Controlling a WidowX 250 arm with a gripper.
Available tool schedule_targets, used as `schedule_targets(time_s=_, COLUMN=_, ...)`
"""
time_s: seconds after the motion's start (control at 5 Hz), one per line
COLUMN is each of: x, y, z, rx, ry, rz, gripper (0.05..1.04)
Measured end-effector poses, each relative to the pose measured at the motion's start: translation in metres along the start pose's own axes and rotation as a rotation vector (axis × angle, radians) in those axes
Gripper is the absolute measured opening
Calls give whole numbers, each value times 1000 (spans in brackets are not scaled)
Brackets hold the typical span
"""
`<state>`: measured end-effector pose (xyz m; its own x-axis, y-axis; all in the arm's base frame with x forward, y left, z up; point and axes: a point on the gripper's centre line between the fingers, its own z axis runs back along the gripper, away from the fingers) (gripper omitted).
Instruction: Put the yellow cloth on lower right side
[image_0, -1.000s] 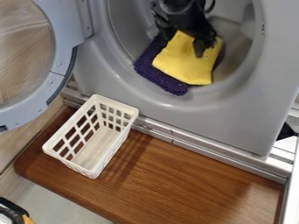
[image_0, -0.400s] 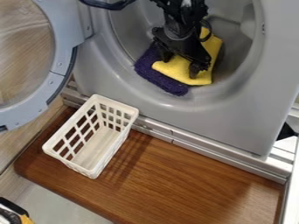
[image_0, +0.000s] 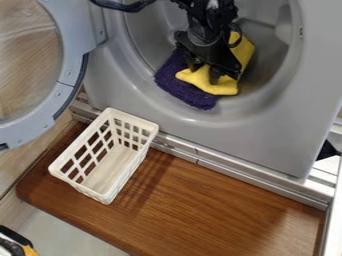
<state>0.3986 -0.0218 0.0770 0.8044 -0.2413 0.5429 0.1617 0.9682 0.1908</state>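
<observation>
Gripper (image_0: 205, 74) down in the mouth of a front-loading laundry machine (image_0: 274, 135), over the yellow cloth (image_0: 246, 50). State of the jaws: clenched on the cloth. Yellow cloth lies right under the jaws, bunched, one part running up and to their right, a rounded fold just below them. It is inside the opening, near the lower lip. Purple cloth (image_0: 180, 90) left of and below the jaws, partly under the yellow one. Round door (image_0: 70, 50) swung open, well left of the jaws. White plastic basket (image_0: 59, 172), slotted sides, down and left of them, upright on a brown wooden board (image_0: 220, 205).
</observation>
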Motion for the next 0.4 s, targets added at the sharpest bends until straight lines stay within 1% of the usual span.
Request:
schedule_targets(time_s=0.2, x=6, y=0, z=17, rx=-16, ry=-49, rz=19, gripper=188)
schedule_targets(time_s=0.4, x=7, y=-3, z=39, rx=-42, ry=-98, rz=38, gripper=112)
